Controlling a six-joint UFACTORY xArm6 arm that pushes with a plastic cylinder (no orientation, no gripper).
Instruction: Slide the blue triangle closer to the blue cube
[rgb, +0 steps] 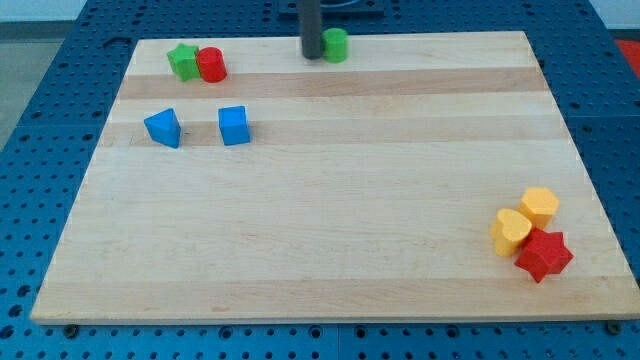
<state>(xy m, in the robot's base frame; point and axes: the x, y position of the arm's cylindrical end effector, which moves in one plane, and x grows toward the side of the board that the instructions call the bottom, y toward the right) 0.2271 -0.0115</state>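
Observation:
The blue triangle (163, 128) lies on the wooden board at the view's upper left. The blue cube (234, 125) sits just to its right, with a small gap between them. My tip (311, 54) is at the view's top centre, touching or right beside the left side of a green cylinder (335, 45). The tip is well to the right of and above both blue blocks.
A green star (183, 61) and a red cylinder (211, 65) touch each other at the top left. At the lower right sit a yellow hexagon (540, 206), a yellow heart (511, 231) and a red star (544, 254). The board (320, 230) is edged by blue pegboard.

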